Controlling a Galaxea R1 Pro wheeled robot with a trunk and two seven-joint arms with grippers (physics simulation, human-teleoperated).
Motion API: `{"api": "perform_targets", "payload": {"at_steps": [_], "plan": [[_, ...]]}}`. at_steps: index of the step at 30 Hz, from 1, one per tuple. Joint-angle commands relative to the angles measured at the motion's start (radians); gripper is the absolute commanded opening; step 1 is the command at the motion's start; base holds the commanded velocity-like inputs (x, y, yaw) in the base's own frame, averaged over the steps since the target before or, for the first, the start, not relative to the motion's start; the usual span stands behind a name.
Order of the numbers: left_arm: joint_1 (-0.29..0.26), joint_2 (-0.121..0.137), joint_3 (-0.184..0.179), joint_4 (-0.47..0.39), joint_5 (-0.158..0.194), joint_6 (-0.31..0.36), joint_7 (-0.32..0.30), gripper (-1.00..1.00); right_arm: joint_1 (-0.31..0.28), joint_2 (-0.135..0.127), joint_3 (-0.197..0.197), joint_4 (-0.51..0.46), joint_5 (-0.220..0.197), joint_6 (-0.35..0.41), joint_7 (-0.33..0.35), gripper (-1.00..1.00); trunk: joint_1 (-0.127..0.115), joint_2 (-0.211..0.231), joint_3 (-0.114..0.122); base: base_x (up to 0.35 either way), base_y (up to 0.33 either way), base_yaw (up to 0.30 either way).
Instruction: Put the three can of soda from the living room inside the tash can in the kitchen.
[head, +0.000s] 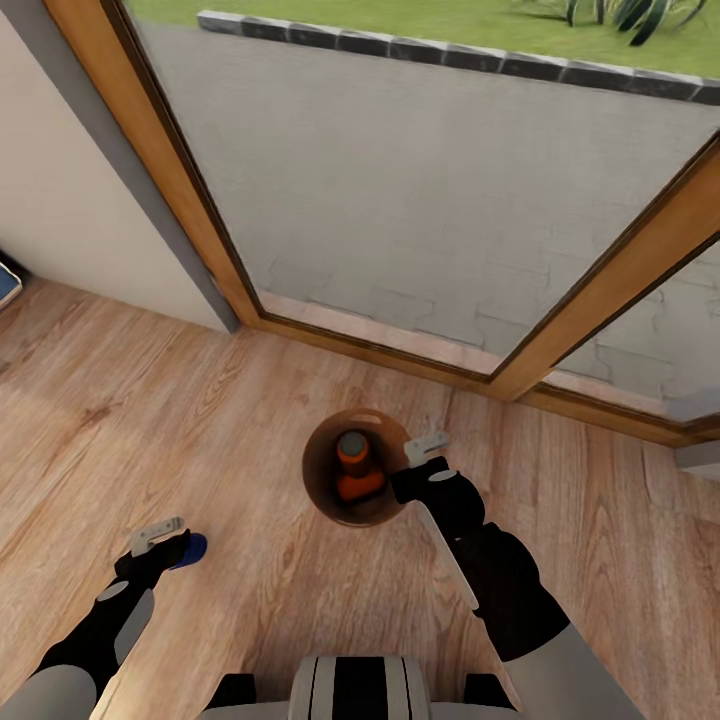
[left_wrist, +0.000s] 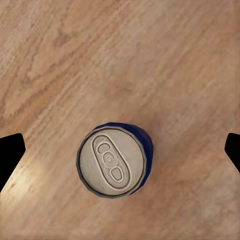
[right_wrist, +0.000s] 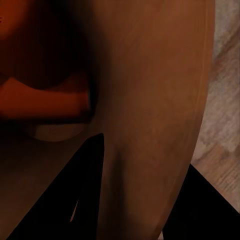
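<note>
Directly beneath left gripper (left_wrist: 120, 150): dark blue soda can (left_wrist: 114, 161) upright on plank floor (left_wrist: 150, 60), axis vertical | jaws wide, straddling | right gripper (head: 428, 450) clamped on trash can (head: 318, 490) rim.

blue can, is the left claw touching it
Apart. Left wrist view: the blue can stands on bare floor, with wood showing between it and each finger of the open left claw.
</note>
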Motion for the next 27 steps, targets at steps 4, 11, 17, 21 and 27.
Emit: {"api": "perform_targets", "payload": {"at_steps": [4,11,17,21,27], "plan": [[0.0,0.0,0.0,0.0,0.0,0.0,-0.001,1.0,0.0,0.0,0.001,0.0,-0.014,-0.002,0.0,-1.0,0.0,0.0,0.0,0.0,0.0,0.0],[0.0,0.0,0.0,-0.001,0.0,0.0,-0.002,1.0,0.0,0.0,0.001,0.0,-0.014,-0.002,0.0,-1.0,0.011,-0.021,-0.009,0.0,0.0,0.0],[0.0,0.0,0.0,-0.001,0.0,0.0,-0.003,1.0,0.0,0.0,0.001,0.0,-0.014,-0.002,0.0,-1.0,0.034,-0.063,-0.028,0.0,0.0,0.0],[0.0,0.0,0.0,-0.001,0.0,0.0,-0.003,1.0,0.0,0.0,0.002,0.0,-0.014,-0.002,0.0,-1.0,0.038,-0.07,-0.031,0.0,0.0,0.0],[-0.001,0.0,0.0,-0.001,0.0,0.0,-0.003,1.0,0.0,0.0,0.001,0.0,-0.014,-0.002,0.0,-1.0,0.042,-0.077,-0.034,0.0,0.0,0.0]]}}
